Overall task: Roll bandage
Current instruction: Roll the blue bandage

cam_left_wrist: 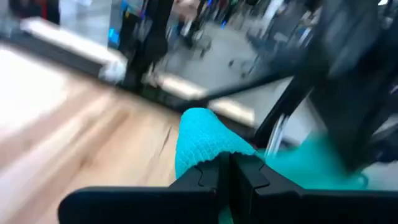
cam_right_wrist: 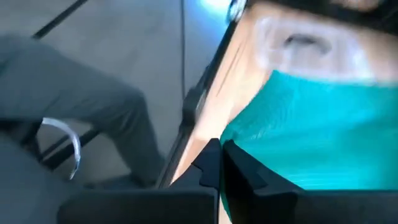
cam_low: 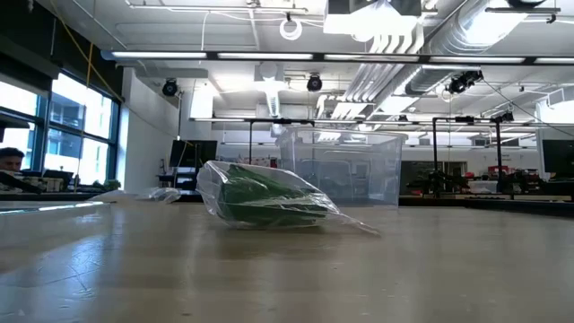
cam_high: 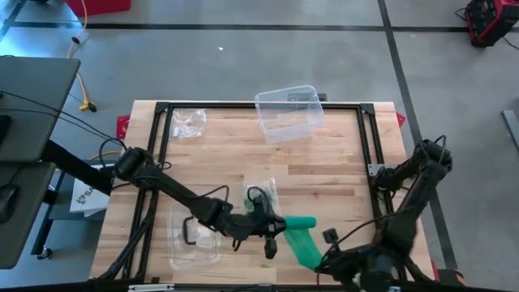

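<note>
The green bandage (cam_high: 302,237) is held above the wooden surface (cam_high: 324,170) near its front edge, stretched between the two pincers. The left pincer (cam_high: 280,228) is closed on the bandage's rolled end (cam_left_wrist: 202,140), its fingers (cam_left_wrist: 249,177) pressed together over the fabric. The right pincer (cam_high: 324,261), at the front edge just beyond the loose flat end, is closed on that end (cam_right_wrist: 311,130). A plastic bag (cam_high: 195,235) lies behind the left pincer under its arm, a clear bin (cam_high: 289,113) sits well beyond both pincers toward the far edge, and a second bag (cam_high: 187,122) lies in the far left corner.
</note>
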Controlling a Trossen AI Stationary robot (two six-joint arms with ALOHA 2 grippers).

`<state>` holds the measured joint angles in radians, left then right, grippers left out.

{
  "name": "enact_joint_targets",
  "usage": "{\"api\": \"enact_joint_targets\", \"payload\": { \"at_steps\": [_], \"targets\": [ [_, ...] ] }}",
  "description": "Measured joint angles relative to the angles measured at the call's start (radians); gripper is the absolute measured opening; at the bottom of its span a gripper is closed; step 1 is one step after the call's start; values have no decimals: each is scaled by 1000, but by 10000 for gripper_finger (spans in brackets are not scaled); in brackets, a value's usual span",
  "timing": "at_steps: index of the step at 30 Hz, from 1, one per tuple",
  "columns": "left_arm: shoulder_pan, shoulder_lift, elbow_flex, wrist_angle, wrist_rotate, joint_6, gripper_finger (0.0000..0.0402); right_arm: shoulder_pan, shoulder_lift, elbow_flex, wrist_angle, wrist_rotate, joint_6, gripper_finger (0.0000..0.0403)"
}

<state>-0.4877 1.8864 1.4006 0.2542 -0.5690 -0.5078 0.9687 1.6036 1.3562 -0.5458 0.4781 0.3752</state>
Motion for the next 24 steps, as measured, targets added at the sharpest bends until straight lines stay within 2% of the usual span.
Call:
{"api": "enact_joint_targets", "payload": {
  "at_steps": [3,7,10,14,16,18,20,24],
  "targets": [
    [-17,27,0,-47,13,-68,1,16,-13,120,-159,111,37,0],
    [-43,63,1,-36,156,-143,1,21,-14,265,-404,324,149,0],
    [-79,92,1,13,212,-118,1,-7,-16,297,-529,329,218,0],
    [-140,85,2,127,250,25,1,-64,-15,207,-595,262,298,0],
    [-162,82,1,209,230,113,1,-90,-14,117,-514,225,292,0],
    [-175,82,0,304,220,205,1,-114,-13,18,-338,193,220,0],
    [-178,82,0,371,232,278,1,-127,-15,-91,-53,161,76,0],
    [-182,83,0,404,235,350,1,-111,-14,-258,477,145,-235,0]
  ]
}}
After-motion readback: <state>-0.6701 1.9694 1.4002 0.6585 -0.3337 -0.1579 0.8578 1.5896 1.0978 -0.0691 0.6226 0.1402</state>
